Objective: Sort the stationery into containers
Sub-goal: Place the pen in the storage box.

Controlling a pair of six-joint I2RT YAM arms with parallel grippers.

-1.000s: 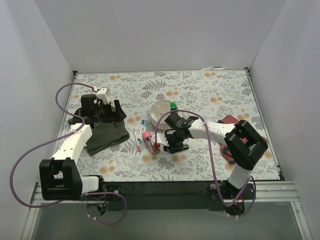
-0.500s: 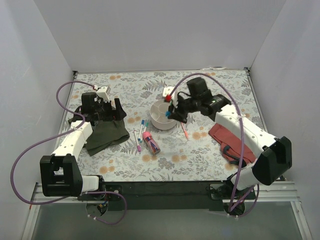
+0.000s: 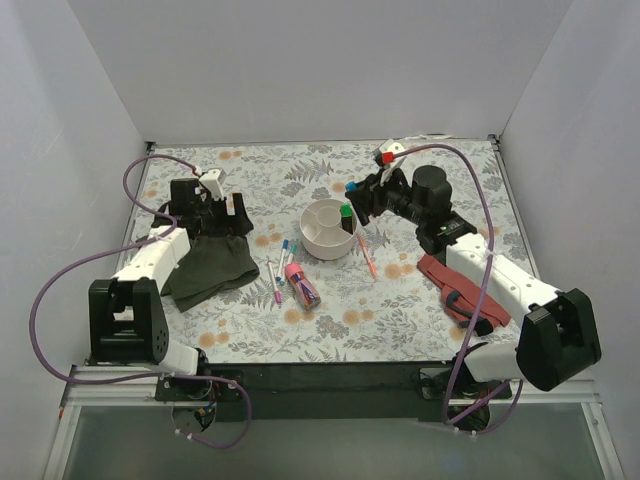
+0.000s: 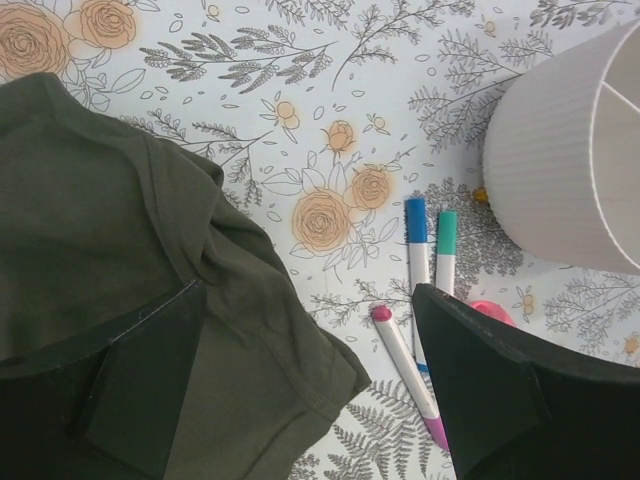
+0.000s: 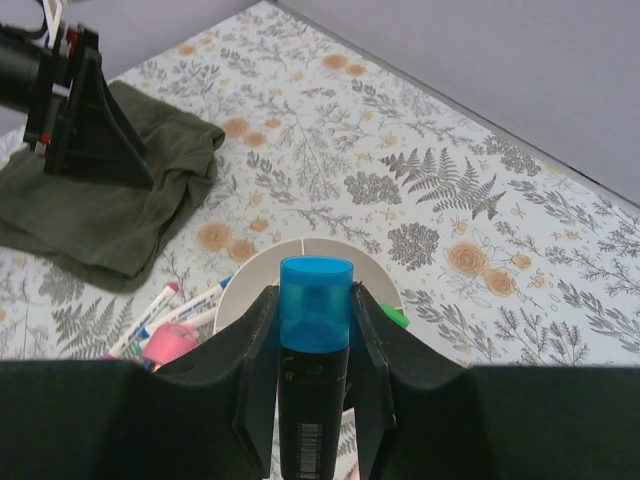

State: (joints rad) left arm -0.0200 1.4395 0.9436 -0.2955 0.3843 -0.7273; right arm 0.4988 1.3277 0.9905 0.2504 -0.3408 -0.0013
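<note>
At the left of the top view the left hand (image 3: 212, 212) hangs over the upper edge of a rumpled olive cloth (image 3: 205, 268) spread on the flowered bench (image 3: 400, 320). Its wrist camera shows the two fingers (image 4: 140, 390) spread apart with nothing held between them, so the hand is released. Right of the cloth, three thin white pens lie on the bench near one another. A pink-capped pen (image 3: 274, 282) is lowest, and a blue-capped pen (image 3: 283, 250) and a teal-capped pen (image 3: 291, 252) lie side by side (capped ends toward the top of the frame). Just right of them lies a stubby pink tube (image 3: 301, 284). Up and to the right of the tube sits the round off-white bowl (image 3: 325, 251) with dividers inside. A green-ended highlighter (image 3: 346, 213) stands in the bowl's right-hand side. Below and right of the bowl an orange-pink pen (image 3: 367, 256) lies on the bench, just beside the bowl's wall. Beyond the bowl's upper right rim the right hand (image 3: 356, 193) is clenched on a blue-ended highlighter (image 5: 315, 310). It holds the highlighter off the bench, with both fingers pressed on the black barrel and the blue end pointing away from the wrist. At the far right a red cloth (image 3: 455, 290) lies bunched, partly under the right arm.
</note>
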